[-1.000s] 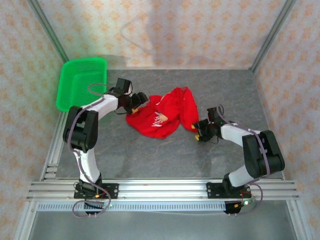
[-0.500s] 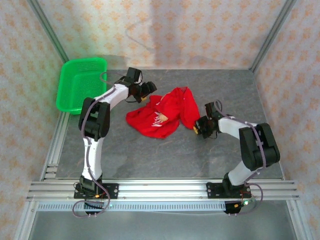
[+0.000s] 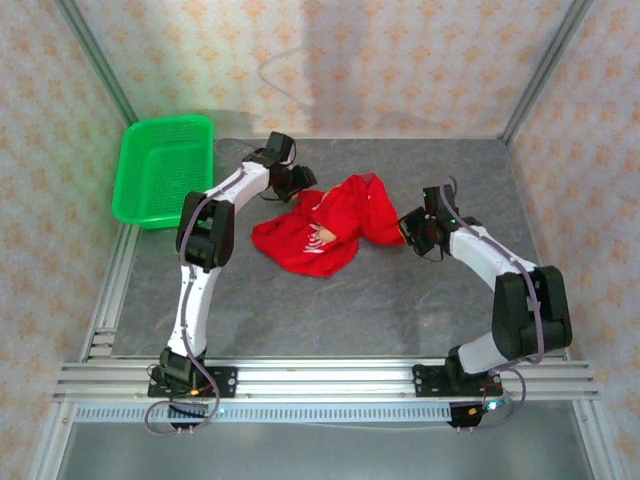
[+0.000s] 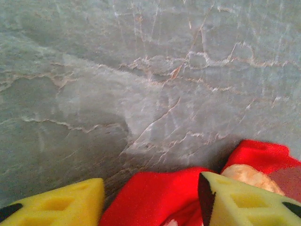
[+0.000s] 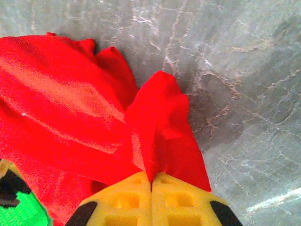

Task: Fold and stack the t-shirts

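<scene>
The bright red t-shirt point(image 3: 330, 225) lies crumpled mid-table, with a bit of white print showing on top. My left gripper point(image 3: 300, 185) is at its back-left corner. In the left wrist view this gripper point(image 4: 150, 200) is open, its yellow fingers point(image 4: 70, 202) straddle a red fold point(image 4: 160, 188), and a tan patch of the print point(image 4: 251, 176) shows by the right finger. My right gripper point(image 3: 410, 228) is at the shirt's right edge. In the right wrist view it point(image 5: 151, 181) is shut on a pinched ridge of the red t-shirt point(image 5: 160, 122).
A green mesh basket point(image 3: 160, 170) stands at the back left corner, beside the left arm. Grey marbled tabletop point(image 3: 330, 310) lies bare in front of the shirt. Patterned walls and metal frame posts enclose the table.
My left gripper swung back and to the right, from the shirt's left edge to its back-left corner. My right gripper moved backward with the shirt's right edge.
</scene>
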{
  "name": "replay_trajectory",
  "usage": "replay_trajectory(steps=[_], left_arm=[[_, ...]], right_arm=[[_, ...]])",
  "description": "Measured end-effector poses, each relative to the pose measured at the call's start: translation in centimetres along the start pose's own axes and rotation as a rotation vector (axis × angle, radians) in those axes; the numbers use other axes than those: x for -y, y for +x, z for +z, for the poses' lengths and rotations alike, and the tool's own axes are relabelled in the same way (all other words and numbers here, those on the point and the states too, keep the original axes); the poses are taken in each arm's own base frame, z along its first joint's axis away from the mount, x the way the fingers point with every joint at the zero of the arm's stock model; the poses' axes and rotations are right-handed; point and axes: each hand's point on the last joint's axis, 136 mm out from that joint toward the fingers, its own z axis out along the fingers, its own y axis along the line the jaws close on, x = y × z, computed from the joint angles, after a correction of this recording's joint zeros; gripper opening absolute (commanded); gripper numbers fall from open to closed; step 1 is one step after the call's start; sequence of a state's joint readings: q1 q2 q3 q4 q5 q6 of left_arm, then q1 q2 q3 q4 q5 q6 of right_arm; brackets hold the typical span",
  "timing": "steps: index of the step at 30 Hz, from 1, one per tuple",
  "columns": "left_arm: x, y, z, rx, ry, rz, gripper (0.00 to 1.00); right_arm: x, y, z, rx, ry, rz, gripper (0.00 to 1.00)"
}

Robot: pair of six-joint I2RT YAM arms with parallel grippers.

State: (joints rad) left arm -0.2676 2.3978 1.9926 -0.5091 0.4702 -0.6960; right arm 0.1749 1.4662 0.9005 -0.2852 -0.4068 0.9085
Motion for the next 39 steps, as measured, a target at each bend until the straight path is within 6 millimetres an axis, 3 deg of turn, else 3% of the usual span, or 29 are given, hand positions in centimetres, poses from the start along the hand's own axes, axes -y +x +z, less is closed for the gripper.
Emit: replay_trajectory(steps=[3, 6, 7, 9, 14, 18, 21, 23, 25, 30, 32, 35, 39], left_arm=[[0.2, 0.4, 0.8, -0.014, 0.005, 0.017, 0.40], [0.2, 1.1, 1.5, -0.046, 0.007, 0.021, 0.29], [0.3, 1.2, 1.5, -0.056, 0.012, 0.025, 0.23], [0.6, 1.4, 1.5, -0.074, 0.021, 0.038, 0.00], [1.3, 0.7, 0.4, -0.079, 0.046, 0.060, 0.00], [1.6, -2.2, -2.2, -0.031, 0.063, 0.045, 0.00], [4.0, -6.8, -7.1, 0.082, 0.121, 0.074, 0.00], [6.2, -9.8, -11.5, 0.186, 0.175, 0.104, 0.00], [9.0, -12.7, -17.4, 0.318, 0.246, 0.141, 0.00], [13.3, -15.9, -31.2, 0.581, 0.394, 0.205, 0.00], [13.9, -16.3, -35.0, 0.652, 0.430, 0.223, 0.00], [14.0, -16.5, -38.7, 0.716, 0.450, 0.239, 0.00], [13.2, -16.3, -39.7, 0.726, 0.415, 0.273, 0.00]], right_arm=[[-0.8, -0.4, -0.9, 0.008, -0.011, -0.031, 0.00], [-1.6, -1.2, -1.8, 0.024, -0.020, -0.050, 0.00], [-1.9, -1.6, -2.1, 0.030, -0.023, -0.056, 0.00], [-2.4, -2.3, -2.6, 0.044, -0.028, -0.065, 0.00], [-4.3, -4.2, -4.4, 0.080, -0.051, -0.099, 0.00], [-7.6, -6.6, -6.4, 0.130, -0.096, -0.152, 0.00], [-10.4, -8.7, -8.2, 0.178, -0.140, -0.190, 0.00], [-12.0, -10.2, -9.3, 0.213, -0.170, -0.203, 0.00], [-13.7, -12.2, -10.5, 0.252, -0.204, -0.201, 0.00], [-17.7, -16.8, -14.0, 0.348, -0.317, -0.191, 0.00], [-19.3, -18.3, -15.6, 0.385, -0.372, -0.191, 0.00], [-20.8, -19.6, -17.9, 0.433, -0.436, -0.197, 0.00], [-20.4, -20.4, -19.6, 0.474, -0.472, -0.191, 0.00]])
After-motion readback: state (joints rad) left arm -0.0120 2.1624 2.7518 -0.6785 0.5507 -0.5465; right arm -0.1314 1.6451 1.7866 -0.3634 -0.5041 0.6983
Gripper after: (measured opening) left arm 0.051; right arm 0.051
